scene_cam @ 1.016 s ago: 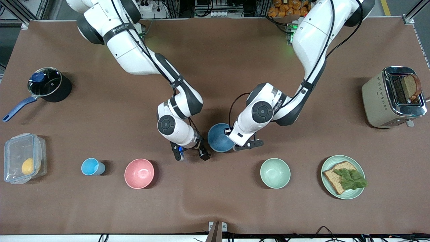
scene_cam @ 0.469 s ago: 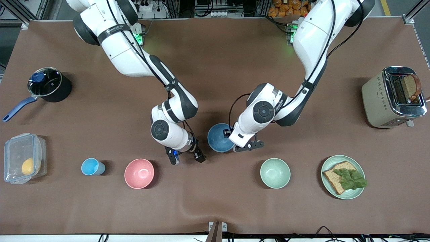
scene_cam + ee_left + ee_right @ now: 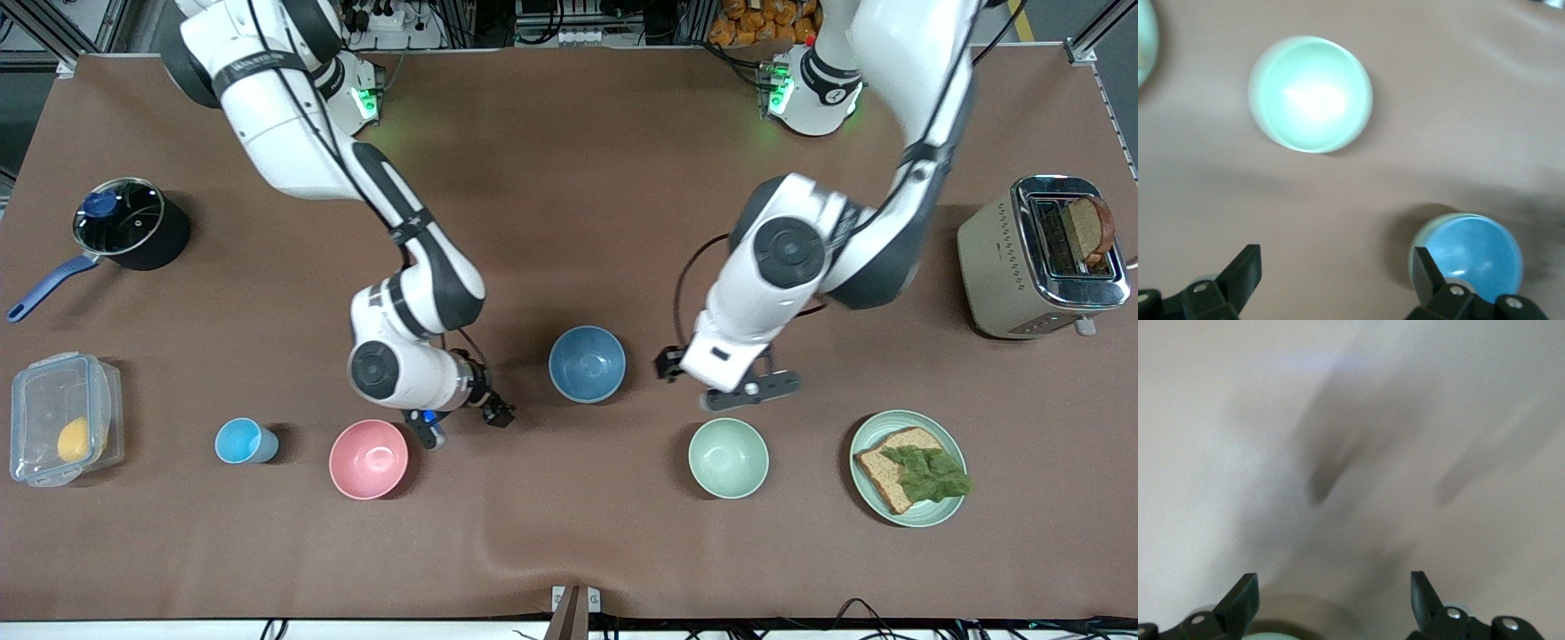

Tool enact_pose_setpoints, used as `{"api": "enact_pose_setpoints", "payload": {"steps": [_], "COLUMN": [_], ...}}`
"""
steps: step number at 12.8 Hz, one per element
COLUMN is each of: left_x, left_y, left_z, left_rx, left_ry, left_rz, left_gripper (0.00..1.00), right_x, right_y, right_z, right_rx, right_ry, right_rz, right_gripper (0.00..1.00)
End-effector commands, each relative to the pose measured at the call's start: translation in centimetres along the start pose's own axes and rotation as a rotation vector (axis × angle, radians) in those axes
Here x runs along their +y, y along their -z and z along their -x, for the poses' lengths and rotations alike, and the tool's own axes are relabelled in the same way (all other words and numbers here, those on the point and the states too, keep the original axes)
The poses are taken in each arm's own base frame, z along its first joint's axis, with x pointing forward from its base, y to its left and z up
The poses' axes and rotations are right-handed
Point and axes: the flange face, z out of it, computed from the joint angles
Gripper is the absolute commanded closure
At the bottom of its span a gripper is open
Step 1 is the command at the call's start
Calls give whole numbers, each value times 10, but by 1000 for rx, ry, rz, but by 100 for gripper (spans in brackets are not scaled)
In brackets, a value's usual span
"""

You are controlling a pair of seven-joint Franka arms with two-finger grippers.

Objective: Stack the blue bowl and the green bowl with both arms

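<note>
The blue bowl (image 3: pixel 587 364) stands upright mid-table and also shows in the left wrist view (image 3: pixel 1469 257), with a paler edge round its rim. No sage-green bowl shows apart from it. A paler mint-green bowl (image 3: pixel 728 458) stands nearer the front camera, toward the left arm's end, and shows in the left wrist view (image 3: pixel 1310 93). My left gripper (image 3: pixel 725 378) is open and empty over bare table between these two bowls (image 3: pixel 1336 267). My right gripper (image 3: pixel 462 425) is open and empty, low between the blue bowl and a pink bowl (image 3: pixel 369 459); the right wrist view (image 3: pixel 1333 587) is blurred.
A sky-blue cup (image 3: pixel 242 441) and a lidded plastic box (image 3: pixel 62 418) stand toward the right arm's end, with a black pot (image 3: pixel 129 222) farther from the camera. A mint plate with bread (image 3: pixel 907 467) and a toaster (image 3: pixel 1040 258) stand toward the left arm's end.
My left gripper was at the blue bowl's rim and has drawn away toward the left arm's end, open. My right gripper has moved from beside the blue bowl toward the pink bowl.
</note>
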Motion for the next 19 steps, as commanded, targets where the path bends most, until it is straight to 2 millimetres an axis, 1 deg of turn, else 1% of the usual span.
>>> {"api": "enact_pose_setpoints", "payload": {"steps": [1,2,3,4,5,6,7,8,9,10,11,12,13,14,15,16,18,19], "left_x": [-49,-67,-88,-111,-131,-137,-143,-156,-163,-166,-173,-176,-181,-185,-198,-206,-224,-232], "left_y": [70,97,119,140,157,158,159,165,167,169,171,173,179,182,188,190,198,199], "left_z": [11,9,6,3,1,7,9,9,17,23,23,23,24,26,23,21,19,17], "left_rx": [16,35,44,51,59,45,28,24,0,-14,-19,-19,-18,-27,-28,-38,-45,-55], "left_ry": [-9,5,-4,-47,-57,-41,-37,-31,-35,-32,-20,-25,-43,-78,-94,-117,-159,-192], "left_rz": [-87,-87,-95,-101,-103,-117,-122,-128,-142,-138,-130,-124,-111,-88,-79,-56,-25,-24], "left_gripper": [0,0,0,0,0,0,0,0,0,0,0,0,0,0,0,0,0,0], "right_x": [23,28,38,51,64,74,85,101,112,125,143,156,176,192,206,221,239,247], "right_y": [58,78,97,118,138,154,164,174,186,198,219,243,272,298,323,345,374,391], "right_z": [-20,-23,-35,-54,-71,-76,-74,-82,-79,-73,-80,-92,-109,-114,-114,-111,-94,-80], "right_rx": [-38,-35,-39,-46,-56,-62,-49,-39,-33,-17,33,76,100,123,152,168,184,213], "right_ry": [97,143,180,206,247,325,409,456,516,581,650,737,819,904,969,987,968,961], "right_rz": [46,48,57,48,44,54,74,88,88,103,126,129,109,102,108,110,137,159], "right_gripper": [0,0,0,0,0,0,0,0,0,0,0,0,0,0,0,0,0,0]}}
